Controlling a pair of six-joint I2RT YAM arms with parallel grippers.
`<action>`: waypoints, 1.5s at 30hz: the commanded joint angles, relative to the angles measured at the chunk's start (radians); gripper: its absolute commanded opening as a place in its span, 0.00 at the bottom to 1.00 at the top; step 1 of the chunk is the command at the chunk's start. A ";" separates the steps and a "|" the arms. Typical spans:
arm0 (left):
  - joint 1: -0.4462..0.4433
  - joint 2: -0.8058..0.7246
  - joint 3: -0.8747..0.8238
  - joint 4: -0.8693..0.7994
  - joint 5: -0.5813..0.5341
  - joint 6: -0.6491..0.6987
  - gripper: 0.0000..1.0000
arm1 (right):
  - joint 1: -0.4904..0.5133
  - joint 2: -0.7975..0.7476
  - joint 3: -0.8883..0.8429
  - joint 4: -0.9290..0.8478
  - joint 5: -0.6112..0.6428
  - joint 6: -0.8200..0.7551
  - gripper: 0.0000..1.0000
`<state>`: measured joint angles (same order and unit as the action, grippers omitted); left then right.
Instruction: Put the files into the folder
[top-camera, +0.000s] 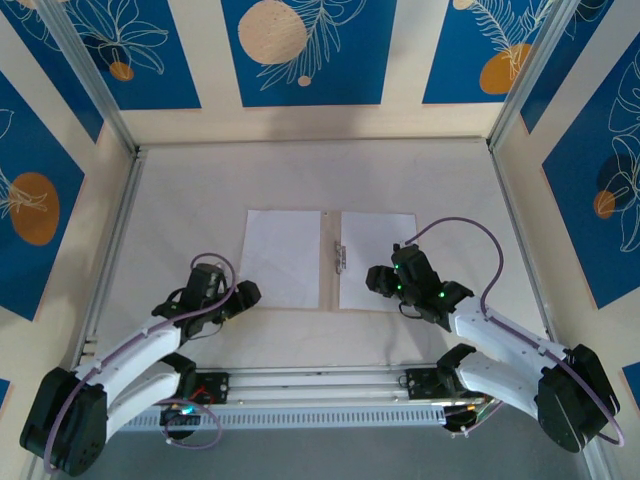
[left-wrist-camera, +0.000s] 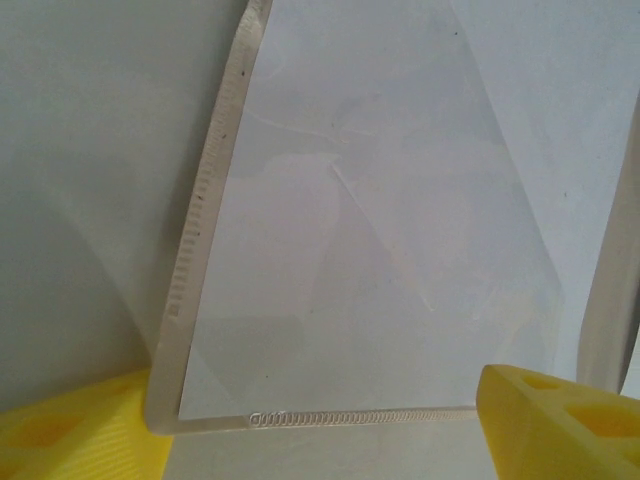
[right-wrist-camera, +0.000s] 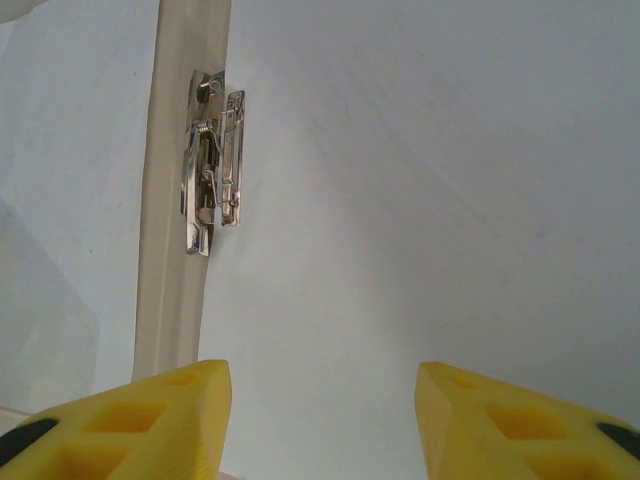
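Note:
The folder lies open and flat mid-table, its tan spine (top-camera: 331, 262) carrying a small metal clip (top-camera: 338, 256). A white sheet (top-camera: 283, 257) covers its left half and another (top-camera: 377, 258) its right half. My left gripper (top-camera: 243, 295) hovers at the left half's near corner. In the left wrist view it (left-wrist-camera: 318, 425) is open, its yellow fingertips straddling the ribbed translucent near edge (left-wrist-camera: 350, 415) over the creased white sheet (left-wrist-camera: 370, 250). My right gripper (top-camera: 381, 281) is open too, with nothing between its fingers (right-wrist-camera: 322, 400), low over the right sheet (right-wrist-camera: 420, 200) beside the clip (right-wrist-camera: 213, 160) and spine (right-wrist-camera: 175, 280).
The pale tabletop (top-camera: 200, 190) is walled by metal rails left (top-camera: 110, 250) and right (top-camera: 520, 230), with blue patterned panels beyond. A rail with both arm bases (top-camera: 320, 385) runs along the near edge.

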<state>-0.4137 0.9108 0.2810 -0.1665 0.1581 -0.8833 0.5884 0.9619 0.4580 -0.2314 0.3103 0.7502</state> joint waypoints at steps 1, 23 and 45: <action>0.013 -0.011 -0.018 0.055 0.033 -0.023 0.76 | -0.004 0.001 0.003 0.009 -0.008 0.012 0.52; 0.032 -0.058 -0.032 0.269 0.105 -0.035 0.16 | -0.010 0.021 0.011 0.008 -0.018 0.011 0.53; 0.024 -0.223 0.447 -0.389 -0.123 0.368 0.00 | -0.012 0.035 0.018 0.004 -0.022 0.011 0.52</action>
<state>-0.3908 0.7071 0.6411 -0.4152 0.1234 -0.6327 0.5812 0.9878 0.4580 -0.2314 0.3031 0.7532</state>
